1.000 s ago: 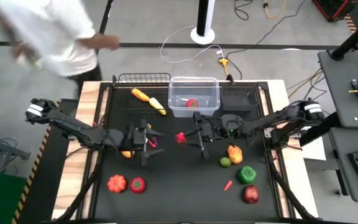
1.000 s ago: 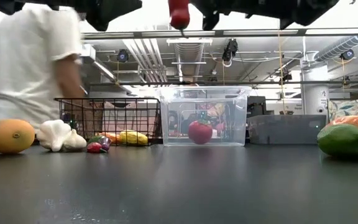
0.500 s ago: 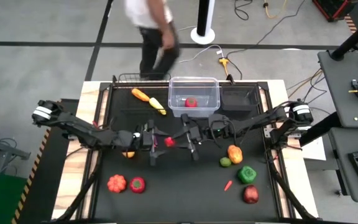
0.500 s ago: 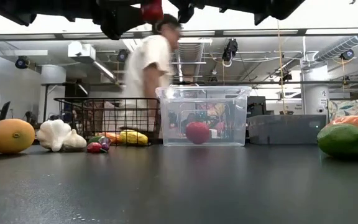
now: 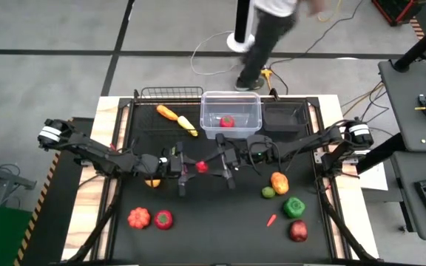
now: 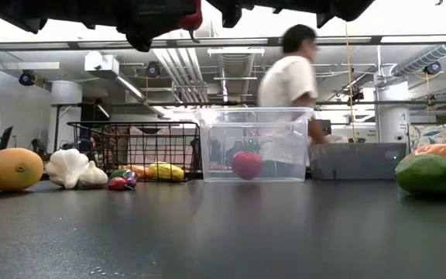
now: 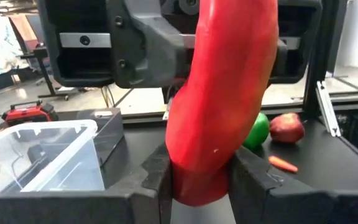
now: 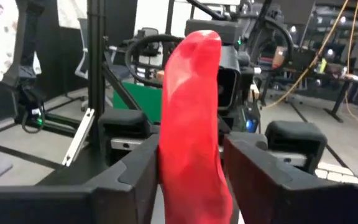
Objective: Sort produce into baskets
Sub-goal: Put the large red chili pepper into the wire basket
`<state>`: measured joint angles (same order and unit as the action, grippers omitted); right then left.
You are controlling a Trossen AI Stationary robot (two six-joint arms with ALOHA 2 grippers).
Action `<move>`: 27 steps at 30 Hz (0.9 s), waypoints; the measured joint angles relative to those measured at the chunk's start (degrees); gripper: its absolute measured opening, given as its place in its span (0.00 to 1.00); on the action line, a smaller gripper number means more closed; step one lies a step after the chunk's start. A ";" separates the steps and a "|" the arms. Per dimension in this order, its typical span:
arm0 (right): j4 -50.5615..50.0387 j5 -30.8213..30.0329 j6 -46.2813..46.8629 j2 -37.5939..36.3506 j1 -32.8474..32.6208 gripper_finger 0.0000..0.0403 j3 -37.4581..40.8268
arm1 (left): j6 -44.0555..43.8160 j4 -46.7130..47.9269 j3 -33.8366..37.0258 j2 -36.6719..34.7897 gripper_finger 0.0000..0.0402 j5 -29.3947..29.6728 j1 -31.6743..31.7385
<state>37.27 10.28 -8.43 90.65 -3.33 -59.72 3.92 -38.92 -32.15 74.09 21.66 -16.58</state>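
Note:
A red chilli (image 5: pixel 201 167) hangs high above the middle of the black mat, between my two grippers, which face each other. My left gripper (image 5: pixel 189 168) is on its left and my right gripper (image 5: pixel 217 165) on its right, and both are shut on it. In the low view the chilli (image 6: pixel 193 15) shows at the top edge. The black wire basket (image 5: pixel 170 94) holds a carrot (image 5: pixel 167 113) and corn (image 5: pixel 188 125). The clear bin (image 5: pixel 251 111) holds a red tomato (image 5: pixel 228 122). The dark tray (image 5: pixel 285 116) is at the far right. My left gripper pinches one end of the chilli (image 7: pixel 199 184) between its two fingers, coming level from the table's left. The chilli is lifted clear and points away from the fingers toward the other gripper. My right gripper pinches the chilli's other end (image 8: pixel 191 180) between its two fingers, coming level from the table's right. The chilli sticks out past the fingertips (image 8: pixel 143 168).
Loose produce lies on the mat: a pumpkin (image 5: pixel 138 217) and a red fruit (image 5: pixel 163 219) near left, an orange piece (image 5: pixel 279 182), a green pepper (image 5: pixel 294 207), a small chilli (image 5: pixel 271 219) and an apple (image 5: pixel 298 231) near right. White garlic (image 6: pixel 72 168) lies at the left. A person (image 5: pixel 268 26) walks beyond the far edge.
My right gripper has carried the chilli toward the table's left, and my left gripper has gone right to meet it; both have stayed still for the last half second. The person has walked from left to right behind the table.

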 joint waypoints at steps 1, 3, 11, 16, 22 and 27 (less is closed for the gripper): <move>-0.48 -0.18 0.08 -0.23 0.19 0.43 0.00 | -0.01 0.41 0.01 -0.15 0.23 0.05 0.00; -1.89 -0.51 0.29 -1.24 0.42 0.47 0.02 | -0.18 1.00 0.01 -0.55 0.23 0.59 0.00; -20.70 -11.89 1.69 -9.62 1.89 0.59 -3.33 | -3.69 16.92 -2.76 -6.39 0.23 12.51 0.45; -35.61 -22.48 4.53 -12.21 1.93 0.64 -7.87 | -11.72 48.43 -11.67 -11.29 0.23 27.54 3.93; -41.25 -22.99 5.56 -12.81 1.88 0.66 -9.42 | -18.31 81.23 -24.11 -11.38 0.23 22.21 16.64; -42.81 -23.85 6.18 -12.87 1.88 0.67 -9.42 | -12.97 88.05 -27.29 -9.68 0.23 7.29 31.27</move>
<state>-5.54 -13.56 -2.25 77.78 -1.45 -69.14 -9.04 49.13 -59.44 64.41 28.95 14.69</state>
